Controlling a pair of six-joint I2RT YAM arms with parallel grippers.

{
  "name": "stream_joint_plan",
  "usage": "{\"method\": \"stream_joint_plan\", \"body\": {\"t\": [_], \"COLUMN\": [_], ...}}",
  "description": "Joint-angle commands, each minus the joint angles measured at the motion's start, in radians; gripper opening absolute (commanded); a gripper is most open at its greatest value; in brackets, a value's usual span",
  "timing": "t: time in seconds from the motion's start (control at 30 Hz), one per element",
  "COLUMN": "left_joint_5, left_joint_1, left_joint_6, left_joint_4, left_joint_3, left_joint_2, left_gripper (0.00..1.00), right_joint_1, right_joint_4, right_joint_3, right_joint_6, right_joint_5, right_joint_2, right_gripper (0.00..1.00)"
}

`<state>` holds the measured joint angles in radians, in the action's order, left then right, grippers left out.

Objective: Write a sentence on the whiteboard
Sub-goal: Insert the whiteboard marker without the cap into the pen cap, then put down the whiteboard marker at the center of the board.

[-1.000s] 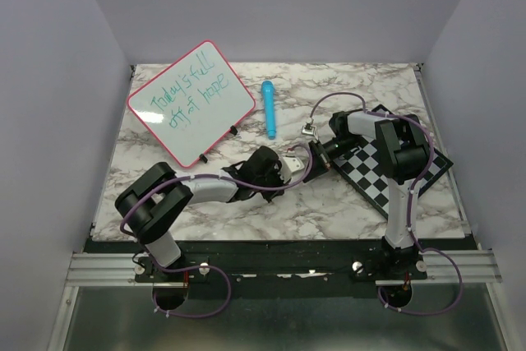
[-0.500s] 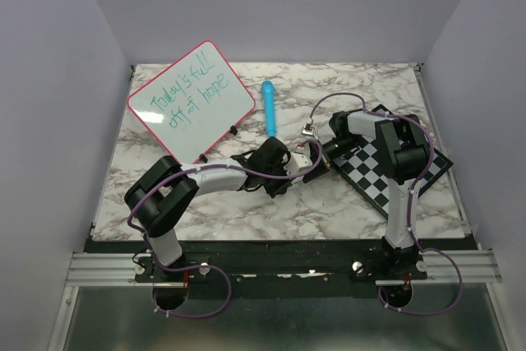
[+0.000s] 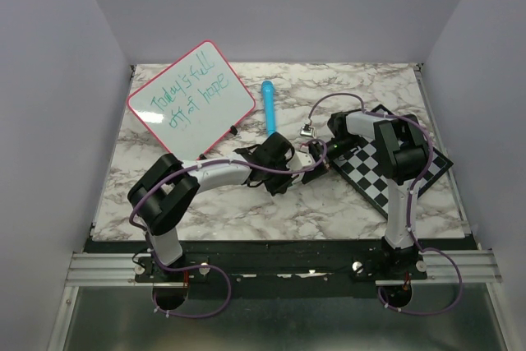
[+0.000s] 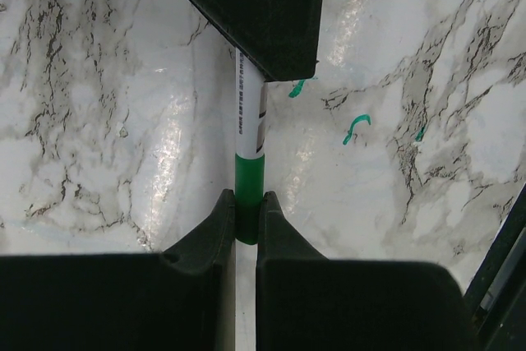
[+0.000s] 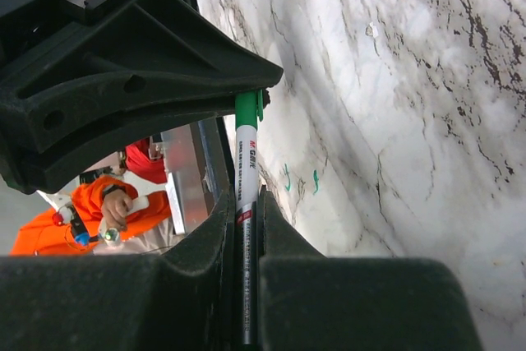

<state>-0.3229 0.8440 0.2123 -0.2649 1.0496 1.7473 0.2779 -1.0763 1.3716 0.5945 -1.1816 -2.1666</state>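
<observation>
While the white marble table (image 3: 246,207) stands between pale lilac walls (image 3: 49,121), the whiteboard (image 3: 220,113) lies at its far left, with the green sentence (image 3: 187,96) on it. Near the middle, the left gripper (image 4: 246,207) clenches the green end of a marker (image 4: 248,133), and the right gripper (image 5: 246,203) clenches its white barrel. Small green marks (image 4: 356,127) stain the marble. A checkered board (image 3: 366,177) lies at the right.

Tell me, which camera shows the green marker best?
The left wrist view: the green marker runs down the middle, white barrel and green end sharp. The right wrist view shows its printed barrel squeezed between jaws. The top view barely shows it.
</observation>
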Motion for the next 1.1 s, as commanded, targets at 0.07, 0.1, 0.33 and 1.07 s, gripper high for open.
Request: {"method": "stream_joint_plan", "body": {"t": [0.07,0.1,0.33,1.07], "left_joint_5": [-0.079,-0.084,-0.051,0.257], "left_joint_1": [0.006,0.004,-0.002,-0.075], "left_joint_6": [-0.071,-0.082,-0.074,-0.256], "left_joint_4": [0.462,0.472,0.378,0.190], "left_joint_3": [0.161,0.186,0.133,-0.252], "left_joint_2": [-0.006,0.003,-0.031,-0.664], "left_gripper": [0.00,0.00,0.10,0.99], "right_joint_1": [0.064,0.064,0.057,0.041], "right_joint_4": [0.022,0.022,0.059,0.159], "right_joint_3": [-0.012,-0.012,-0.034,0.040], "right_joint_6": [-0.016,-0.015,-0.028,-0.119], "right_joint_5": [0.008,0.008,0.046,0.172], "right_joint_2": [-0.016,-0.012,0.050,0.057], "right_gripper": [0.01,0.00,0.01,0.08]}}
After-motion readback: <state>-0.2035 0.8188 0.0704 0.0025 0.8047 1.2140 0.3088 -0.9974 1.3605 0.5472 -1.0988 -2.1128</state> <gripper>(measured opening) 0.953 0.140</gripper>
